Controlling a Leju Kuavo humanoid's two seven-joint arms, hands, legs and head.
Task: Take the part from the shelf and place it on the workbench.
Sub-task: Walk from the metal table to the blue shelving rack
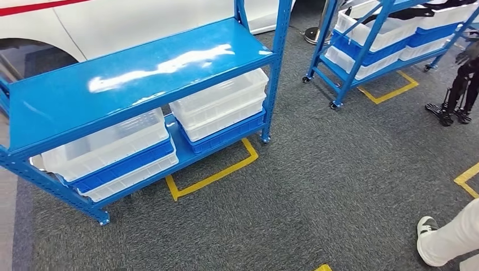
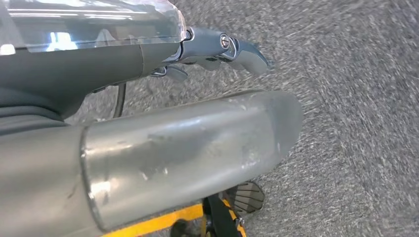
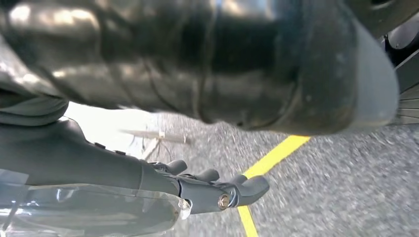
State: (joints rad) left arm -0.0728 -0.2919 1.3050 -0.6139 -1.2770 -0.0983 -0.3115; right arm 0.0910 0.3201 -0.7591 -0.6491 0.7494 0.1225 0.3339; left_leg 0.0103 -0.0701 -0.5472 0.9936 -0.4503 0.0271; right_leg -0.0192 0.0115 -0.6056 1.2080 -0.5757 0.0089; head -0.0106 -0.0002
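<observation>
Blue shelf (image 1: 141,73) stands ahead; the part cannot be identified, presumably inside its white bins (image 1: 220,104). Left hand (image 2: 217,49) and right hand (image 3: 217,190) hang empty, fingers loosely extended. Recommend squaring up close before reaching.

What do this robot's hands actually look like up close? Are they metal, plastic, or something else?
In the wrist views, the left hand has dark grey fingers with small round silver screws, and a thick, scuffed, rounded grey thumb. A clear glossy cover lies over its back, and a thin dark cable runs beside it. The right hand looks the same, with a darker, shinier thumb. The material cannot be told for sure.
</observation>
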